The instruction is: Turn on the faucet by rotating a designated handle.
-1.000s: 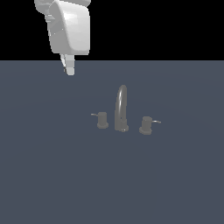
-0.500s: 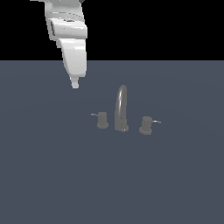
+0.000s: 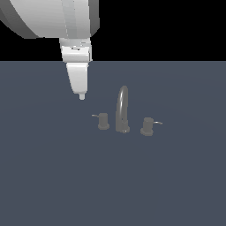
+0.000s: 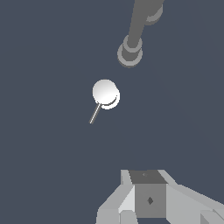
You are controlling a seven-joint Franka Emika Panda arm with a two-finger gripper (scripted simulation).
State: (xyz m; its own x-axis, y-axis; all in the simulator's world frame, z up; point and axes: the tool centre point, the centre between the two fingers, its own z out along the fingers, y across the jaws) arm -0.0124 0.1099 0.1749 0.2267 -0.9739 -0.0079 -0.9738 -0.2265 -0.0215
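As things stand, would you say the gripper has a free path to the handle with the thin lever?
Probably yes: the gripper hangs apart from the handle, with only bare surface between them.

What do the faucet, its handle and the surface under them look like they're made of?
The faucet looks like dull grey metal, matte, with only a faint sheen along the arched spout. The handle shows the same grey in the exterior view, but its round top glares nearly white in the wrist view, hinting at smooth metal. The surface is flat slate-blue, untextured; material unclear.
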